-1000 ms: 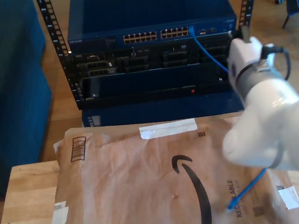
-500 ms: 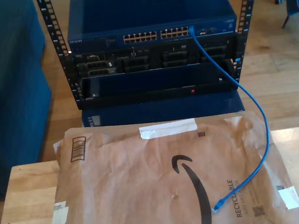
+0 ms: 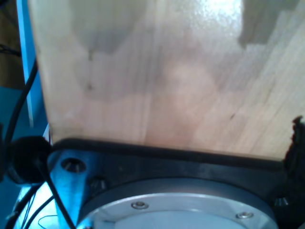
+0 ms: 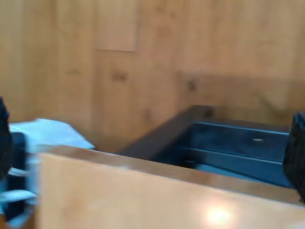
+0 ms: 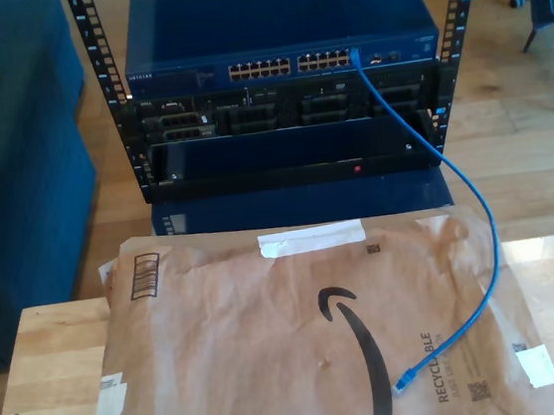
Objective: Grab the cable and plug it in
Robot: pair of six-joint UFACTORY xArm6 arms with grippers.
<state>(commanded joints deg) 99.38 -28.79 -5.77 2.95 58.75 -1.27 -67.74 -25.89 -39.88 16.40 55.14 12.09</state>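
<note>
Blue cable (image 5: 470, 246) free plug (image 5: 404, 386) on paper mailer (image 5: 273, 348), pointing toward exterior view's lower left | other end in switch (image 5: 281, 65) | pincer states: cannot tell | nearer arm: cannot tell

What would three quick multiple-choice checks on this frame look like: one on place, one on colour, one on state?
1. Where does the cable's free plug lie?
A. on the brown paper mailer
B. on the wooden floor
C. inside the rack

2. What colour is the cable?
A. black
B. bright blue
C. yellow

3. What is the state of the cable's far end?
A. loose on the table
B. held by a person's hand
C. plugged into a port on the blue switch

Answers:
1 A: the exterior view shows the plug resting on the mailer, by its printed text.
2 B: it runs bright blue from rack to mailer.
3 C: its end sits in a port in the switch's port row.
</note>
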